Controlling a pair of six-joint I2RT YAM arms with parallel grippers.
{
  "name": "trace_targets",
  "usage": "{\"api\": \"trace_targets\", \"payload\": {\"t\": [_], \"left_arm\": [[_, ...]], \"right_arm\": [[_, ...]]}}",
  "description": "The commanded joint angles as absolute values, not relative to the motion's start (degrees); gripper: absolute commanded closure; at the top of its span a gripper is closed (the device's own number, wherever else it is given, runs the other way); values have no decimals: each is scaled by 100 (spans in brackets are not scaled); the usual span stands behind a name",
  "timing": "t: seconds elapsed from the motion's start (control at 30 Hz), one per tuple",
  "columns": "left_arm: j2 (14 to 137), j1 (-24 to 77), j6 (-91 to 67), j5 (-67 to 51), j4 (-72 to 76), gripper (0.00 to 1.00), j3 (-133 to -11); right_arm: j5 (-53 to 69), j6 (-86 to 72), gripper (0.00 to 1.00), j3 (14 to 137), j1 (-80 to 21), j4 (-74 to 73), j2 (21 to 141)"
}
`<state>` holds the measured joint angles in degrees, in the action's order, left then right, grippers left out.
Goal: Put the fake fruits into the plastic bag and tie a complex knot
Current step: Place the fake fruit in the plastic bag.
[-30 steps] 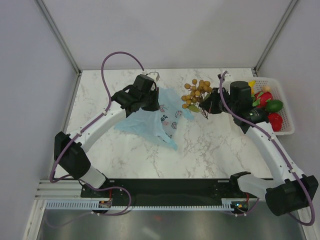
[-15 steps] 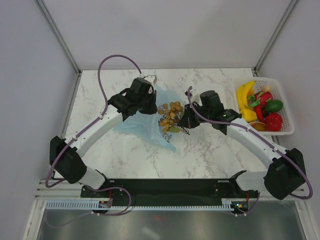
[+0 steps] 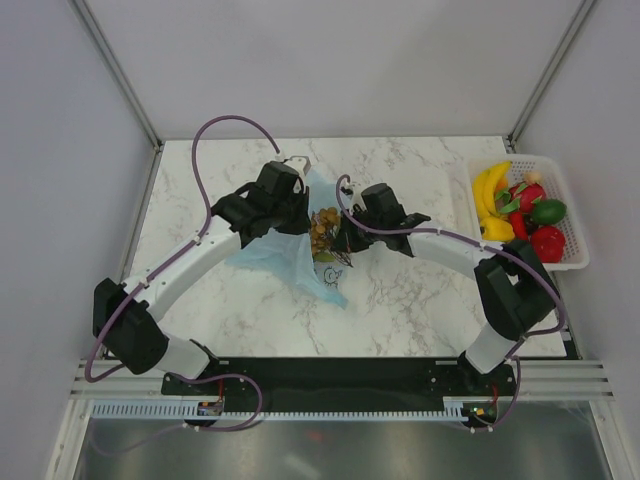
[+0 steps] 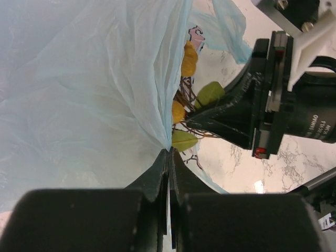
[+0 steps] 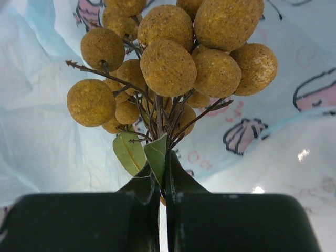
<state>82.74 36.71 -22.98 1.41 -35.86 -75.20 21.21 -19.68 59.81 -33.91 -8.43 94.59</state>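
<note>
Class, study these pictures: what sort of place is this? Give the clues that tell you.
Probably a lab robot test cell: a left arm and right arm bolted at a marble-patterned table, plain panel walls around it, toy fruits in a white basket.

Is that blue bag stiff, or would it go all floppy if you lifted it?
Probably floppy: the plastic bag hangs in soft creases from where the left gripper pinches it. Likely very light, since the film looks thin and see-through. It might slide or crumple on the smooth table if pushed.
</note>
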Motion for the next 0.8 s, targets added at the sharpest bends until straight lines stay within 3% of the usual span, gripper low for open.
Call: {"api": "trace_targets", "payload": {"t": [0.0, 0.37, 0.5, 0.6, 0.77], "left_arm": [[8095, 3647, -2162, 185, -3437, 98, -7514], [8200, 3647, -2162, 44, -3463, 98, -7699], [8244, 3612, -2206, 88, -3463, 98, -7699], [8235, 3472, -2267, 26, -3472, 98, -7673], [8104, 3252, -2276, -123, -3472, 98, -7568]], "right_arm": [[1942, -2564, 100, 6337, -3454, 315, 9737], [1039, -5192, 100, 6310, -3927, 3362, 10783], [845, -5291, 21, 6750, -4210, 3534, 11364], [450, -4941, 12, 6277, -4219, 3428, 10858], [-323, -4448, 20, 5723, -4175, 2454, 9933]]}}
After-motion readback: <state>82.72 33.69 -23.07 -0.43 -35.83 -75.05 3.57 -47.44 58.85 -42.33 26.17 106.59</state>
